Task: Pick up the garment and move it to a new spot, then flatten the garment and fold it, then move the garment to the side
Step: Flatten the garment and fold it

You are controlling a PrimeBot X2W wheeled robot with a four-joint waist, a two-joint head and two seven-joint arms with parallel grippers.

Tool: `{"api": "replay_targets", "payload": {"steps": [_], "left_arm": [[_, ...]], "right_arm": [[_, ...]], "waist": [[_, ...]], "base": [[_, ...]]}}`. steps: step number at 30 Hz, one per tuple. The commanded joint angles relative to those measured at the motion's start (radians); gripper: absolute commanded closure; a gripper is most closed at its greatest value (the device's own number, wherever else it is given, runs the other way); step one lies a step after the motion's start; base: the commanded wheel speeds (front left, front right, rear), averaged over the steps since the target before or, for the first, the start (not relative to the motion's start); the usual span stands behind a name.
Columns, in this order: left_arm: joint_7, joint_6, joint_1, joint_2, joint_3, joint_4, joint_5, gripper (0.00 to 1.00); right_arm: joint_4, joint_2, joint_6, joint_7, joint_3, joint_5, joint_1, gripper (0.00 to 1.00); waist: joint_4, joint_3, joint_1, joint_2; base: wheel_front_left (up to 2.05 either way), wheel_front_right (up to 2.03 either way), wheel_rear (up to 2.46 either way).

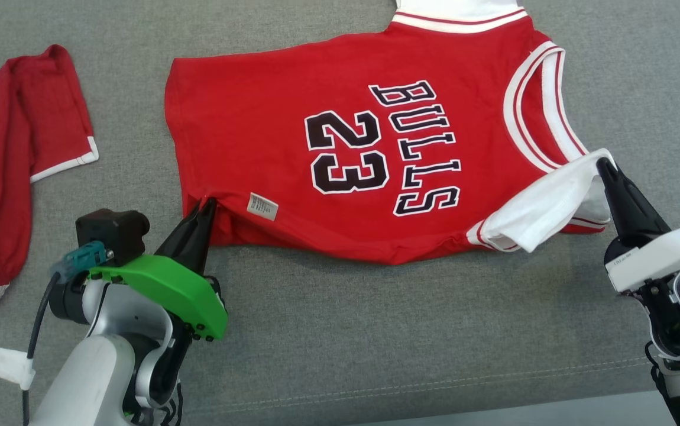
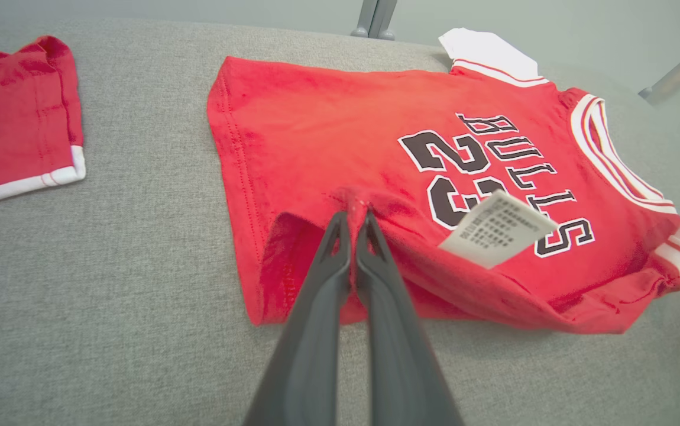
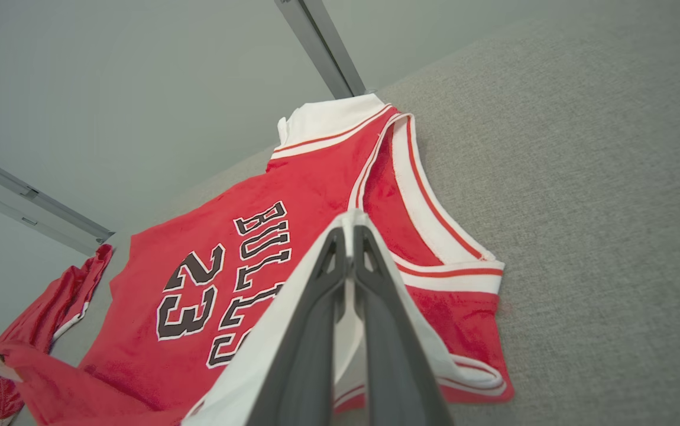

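Grey woven upholstery (image 1: 340, 331) covers the whole work surface, with a stitched seam running along its near edge. At the far left lies a pair of red shorts (image 1: 3, 177), rumpled, with white trim at the leg opening, well apart from everything else.

Next comes the left gripper (image 1: 207, 202), on the arm with the green wrist cover. Its two dark fingers are clenched together on the near bottom corner of the jersey (image 1: 269, 136). In the left wrist view the gripper (image 2: 353, 216) pinches a small ridge of red cloth, and the hem on either side lifts slightly off the surface. Just right of the pinch, a white care label (image 2: 496, 229) stands out from the side seam.

The jersey, red with "BULLS" and "23" in black outlined in white, lies front up in the middle of the surface. Its bottom hem points to the robot's left and its white-and-red striped neck trim (image 1: 529, 112) to the right. The body lies mostly flat, with the near edge a little bunched.

At the right, the right gripper (image 1: 603, 164) is closed on the near white sleeve (image 1: 544, 207), pulled up and over toward the neck opening. In the right wrist view the gripper (image 3: 347, 232) clamps that white cloth at its tips, with the jersey (image 3: 316, 195) beyond.
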Motion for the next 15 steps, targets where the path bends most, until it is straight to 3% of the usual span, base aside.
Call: {"api": "replay_targets", "payload": {"steps": [1, 15], "left_arm": [[-0.008, -0.005, -0.026, -0.004, 0.0, 0.018, -0.002, 1.0], [-0.062, -0.026, -0.14, -0.063, -0.002, 0.192, -0.019, 1.0]], "right_arm": [[0.022, -0.01, 0.0, -0.008, 0.011, 0.006, -0.026, 1.0], [0.298, -0.104, 0.0, -0.094, 0.148, 0.078, -0.276, 1.0]], "waist": [[0.017, 0.021, 0.0, 0.0], [0.05, 0.081, 0.0, 0.0]], "base": [[0.0, 0.0, 0.0], [0.0, 0.0, 0.0]]}}
